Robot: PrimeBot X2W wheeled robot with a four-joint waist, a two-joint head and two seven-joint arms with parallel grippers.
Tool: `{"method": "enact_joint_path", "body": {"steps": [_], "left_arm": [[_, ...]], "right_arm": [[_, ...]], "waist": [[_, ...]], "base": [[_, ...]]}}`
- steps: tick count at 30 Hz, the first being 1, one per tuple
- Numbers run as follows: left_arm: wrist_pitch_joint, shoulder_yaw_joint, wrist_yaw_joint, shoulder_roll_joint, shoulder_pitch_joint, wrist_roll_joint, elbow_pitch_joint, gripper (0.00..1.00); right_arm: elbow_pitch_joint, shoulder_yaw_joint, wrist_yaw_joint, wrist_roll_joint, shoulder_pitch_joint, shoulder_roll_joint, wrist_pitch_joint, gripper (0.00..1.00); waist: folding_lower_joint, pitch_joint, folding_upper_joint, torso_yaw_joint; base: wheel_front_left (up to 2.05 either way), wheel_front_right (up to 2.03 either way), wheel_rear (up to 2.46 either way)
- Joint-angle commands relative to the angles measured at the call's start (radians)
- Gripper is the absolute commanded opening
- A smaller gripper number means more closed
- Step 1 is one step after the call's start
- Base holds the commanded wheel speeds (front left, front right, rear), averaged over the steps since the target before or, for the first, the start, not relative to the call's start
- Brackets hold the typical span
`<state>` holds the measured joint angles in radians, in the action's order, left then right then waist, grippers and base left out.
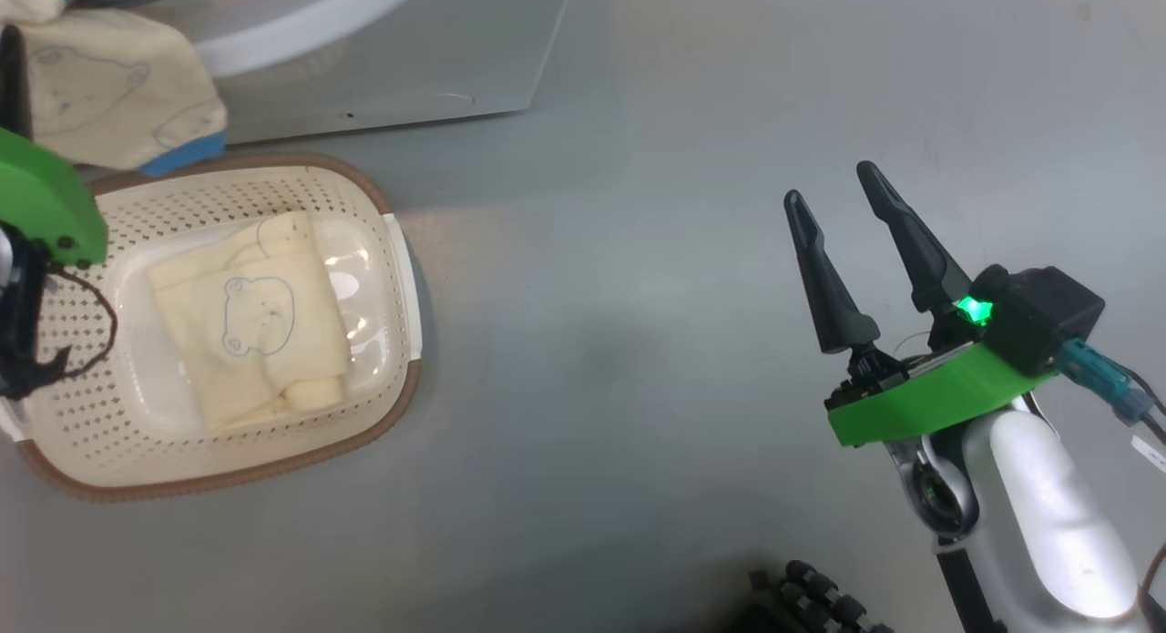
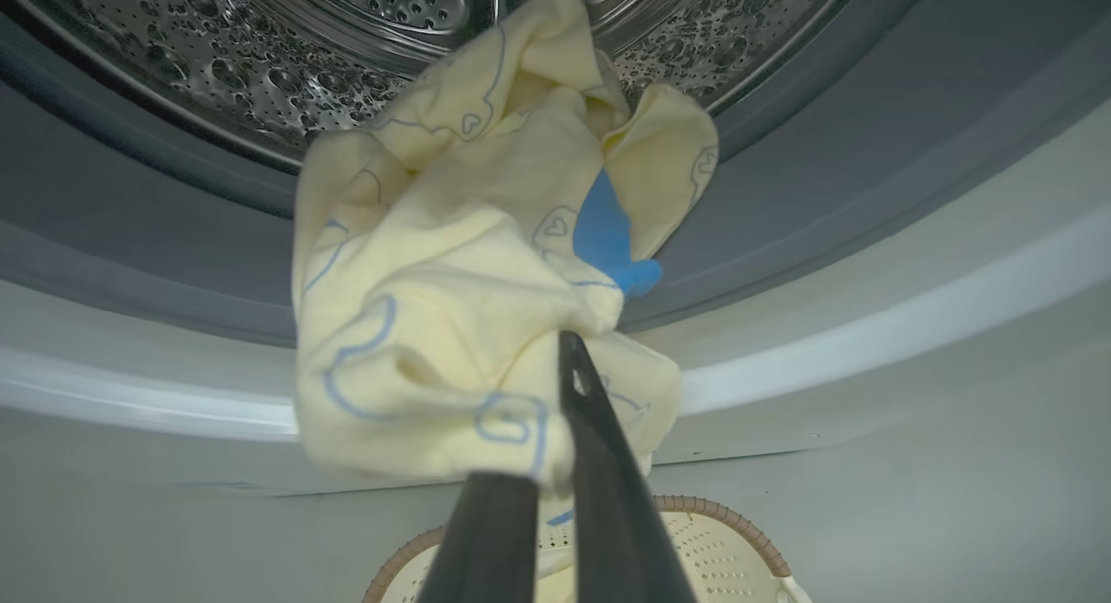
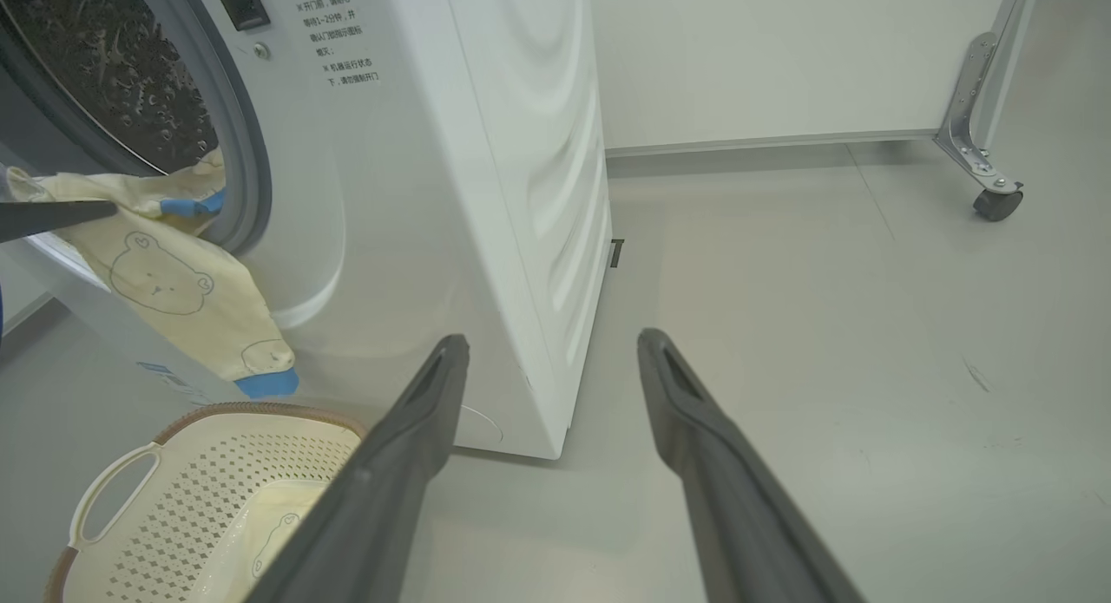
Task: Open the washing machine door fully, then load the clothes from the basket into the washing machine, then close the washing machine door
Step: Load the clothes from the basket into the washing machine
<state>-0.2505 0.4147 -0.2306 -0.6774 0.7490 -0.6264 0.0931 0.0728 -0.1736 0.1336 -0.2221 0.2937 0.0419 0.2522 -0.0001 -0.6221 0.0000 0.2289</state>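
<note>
Left gripper, clamped on a cream garment, holds it at the drum of the washing machine, seemingly draped over its lower lip; right gripper, spread wide, farther off.

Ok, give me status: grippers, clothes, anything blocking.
Left gripper shut on a garment at the washing machine drum mouth. Right gripper open, holding nothing. Second garment lies in the basket. Nothing seen blocking the drum.
</note>
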Motion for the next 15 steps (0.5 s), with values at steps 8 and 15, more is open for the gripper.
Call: {"method": "enact_joint_path", "body": {"steps": [8, 15], "left_arm": [[-0.093, -0.077, 0.049, -0.130, 0.221, 0.000, 0.029, 0.00], [-0.120, -0.051, 0.109, -0.168, 0.390, 0.055, 0.150, 0.00]], "right_arm": [[-0.029, -0.044, -0.003, -0.044, 0.007, 0.008, 0.010, 1.00], [-0.032, -0.068, -0.003, -0.073, 0.029, 0.008, 0.010, 1.00]], "waist": [[0.0001, -0.040, 0.0000, 0.060], [0.0001, -0.088, 0.0000, 0.109]], "base": [[0.00, 0.00, 0.00], [0.00, 0.00, 0.00]]}}
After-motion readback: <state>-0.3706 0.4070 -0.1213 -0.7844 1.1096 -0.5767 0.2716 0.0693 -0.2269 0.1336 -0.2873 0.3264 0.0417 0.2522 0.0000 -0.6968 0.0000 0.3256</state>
